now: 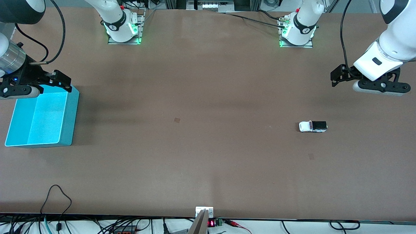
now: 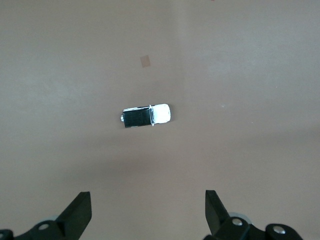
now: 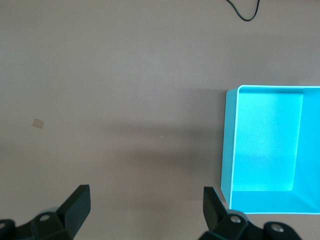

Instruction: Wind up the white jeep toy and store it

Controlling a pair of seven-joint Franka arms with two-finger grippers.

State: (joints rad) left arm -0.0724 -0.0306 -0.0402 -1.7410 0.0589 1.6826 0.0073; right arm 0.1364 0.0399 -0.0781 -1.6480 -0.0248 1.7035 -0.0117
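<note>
White jeep toy (image 1: pixel 313 126) on table.

High front camera faces both bases; wrist cameras look straight down at the table (image 1: pixel 208 162).

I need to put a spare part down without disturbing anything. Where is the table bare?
The widest bare stretch runs between the blue bin and the white jeep toy. The strip nearest the front camera is bare too. Avoid the spot beside the bin, where the open right pincer hangs above the table, and the table under the open left pincer.
</note>
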